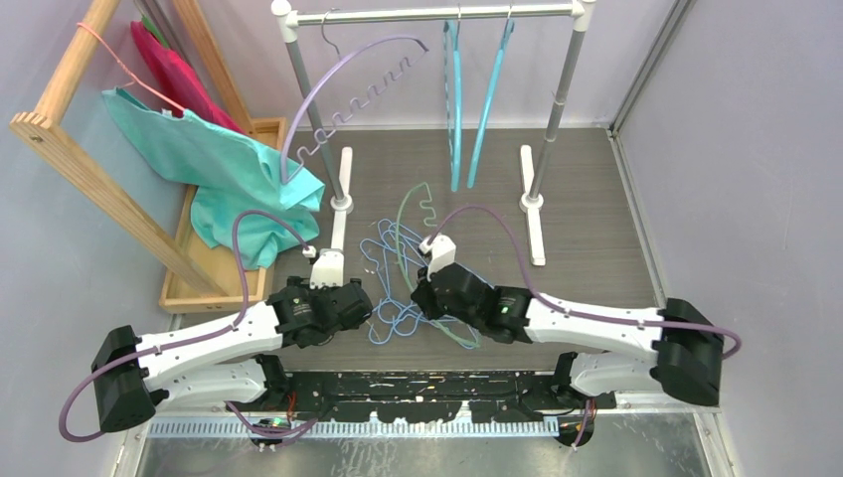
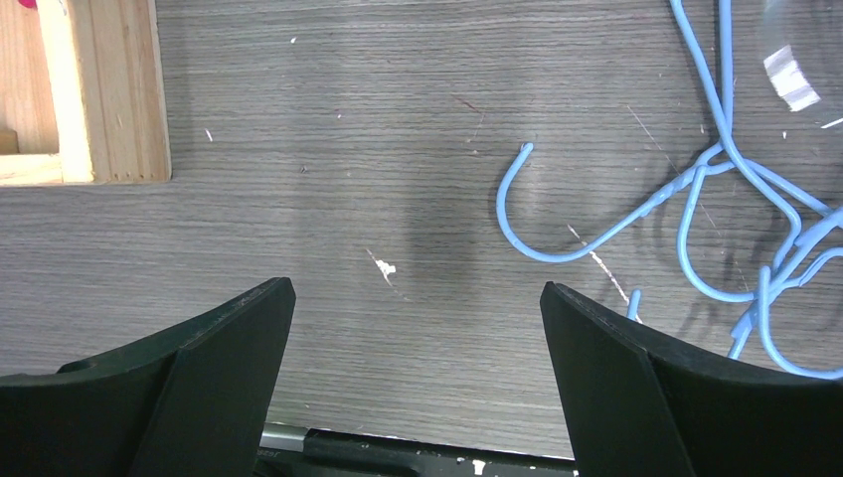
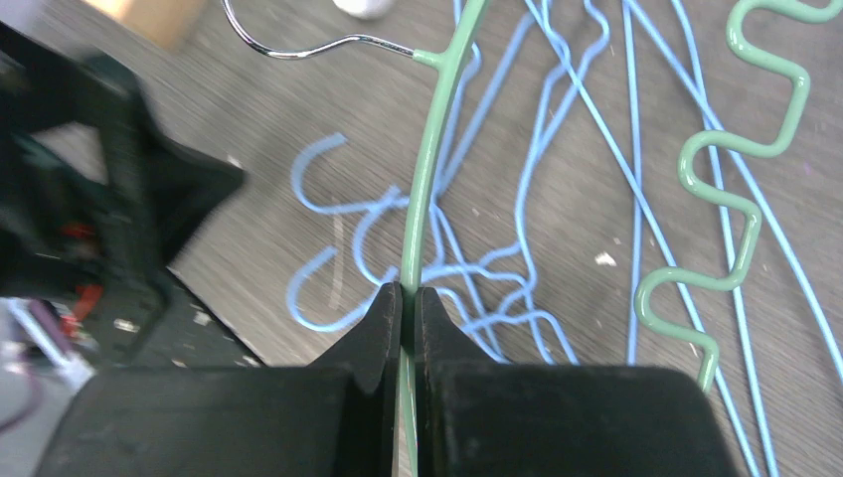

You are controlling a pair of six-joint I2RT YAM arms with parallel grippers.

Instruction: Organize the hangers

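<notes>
Where your right gripper (image 3: 408, 298) stands: low over the tangle on the table. Its two black fingers are pressed together on the thin curved side of the green arched hanger (image 3: 422, 179), so you have that wire pinched between the tips.
Green hanger detail: its silver metal hook (image 3: 298, 50) points to the upper left of the right wrist view. Its zigzag notched bar (image 3: 795, 104) runs down the right side. The arch crosses over blue wires in that view.
Light-blue wire hangers (image 1: 390, 283): a loose heap of thin triangles, tangled together on the grey wood-grain table (image 1: 596, 199). They lie between your two wrists and in front of the rack. You cannot count them exactly.
Your left gripper (image 2: 418, 298): spread wide with nothing between the fingers, above bare tabletop. The nearest blue hook (image 2: 502, 214) lies to its right, apart from both fingers.
Purple arched hanger (image 1: 338, 79): hooked near the left end of the rail and hanging tilted, its zigzag bar showing.
Two teal hangers (image 1: 455, 109): hanging side by side near the middle of the rail.
Rack: a white-footed stand with a metal rail (image 1: 427, 14), at the far side of the table.
Left edge: a slanted wooden frame (image 1: 70, 149) carries a teal cloth garment (image 1: 219, 169) on a thin pink hanger (image 1: 119, 60). A wooden tray (image 1: 204, 278) sits beneath it.
</notes>
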